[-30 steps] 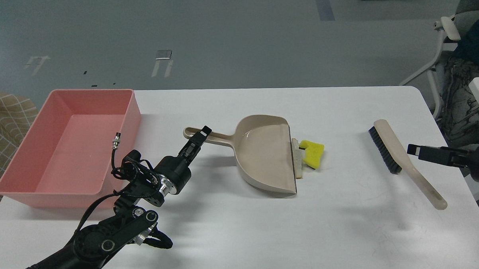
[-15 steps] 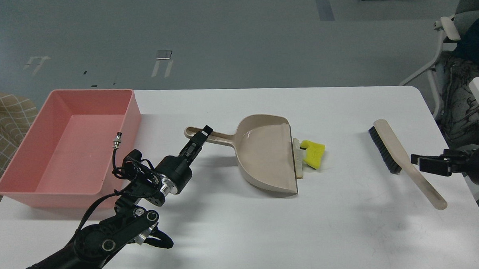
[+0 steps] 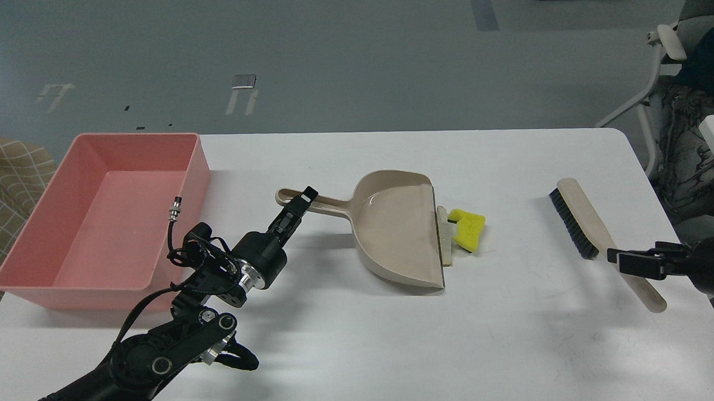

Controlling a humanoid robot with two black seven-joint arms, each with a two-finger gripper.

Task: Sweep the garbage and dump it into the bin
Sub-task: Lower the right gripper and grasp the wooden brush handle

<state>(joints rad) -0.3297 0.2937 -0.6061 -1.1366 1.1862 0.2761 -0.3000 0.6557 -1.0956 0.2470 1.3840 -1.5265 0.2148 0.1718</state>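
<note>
Low over the worktop (image 3: 362, 343), the left gripper (image 3: 302, 200) clamps the dustpan (image 3: 394, 238) handle; the right gripper (image 3: 623, 259) straddles the brush (image 3: 596, 234) handle, jaws parted. Yellow chunk (image 3: 468, 229) and whitish wedge (image 3: 445, 236) lie at the dustpan's lip, pink bin (image 3: 105, 215) far left.

1. Bin (image 3: 51, 276) stood at the table's (image 3: 397, 341) left edge.
2. Dustpan (image 3: 397, 235) lay mid-table, right of the bin.
3. Garbage (image 3: 462, 232) lay touching the dustpan's right lip.
4. Brush (image 3: 595, 231) lay well right of the garbage.
</note>
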